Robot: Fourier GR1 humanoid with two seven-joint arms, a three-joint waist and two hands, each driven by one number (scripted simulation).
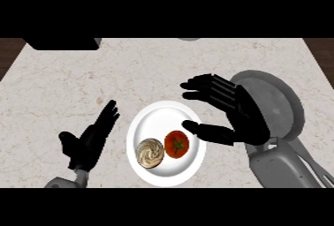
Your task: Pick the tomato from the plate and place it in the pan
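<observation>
White plate (151,120) sits centre of the pale marble counter (78,79). On it, the tomato (176,144) lies at about 4 o'clock from the plate's middle, green stalk end up, just beside a swirled cream pastry (149,153) at roughly 7 o'clock. Right hand (238,115) hangs over the plate's 2 o'clock rim, fingers spread and relaxed, thumb reaching toward the tomato from its 2 o'clock side; holding nothing, and contact with the tomato cannot be judged. Grey pan (280,103) lies at 3 o'clock from the plate, partly hidden behind that hand and forearm. Left hand (88,141) rests at the plate's 9 o'clock, open, fingers straight and pointing up, apart from the rim.
</observation>
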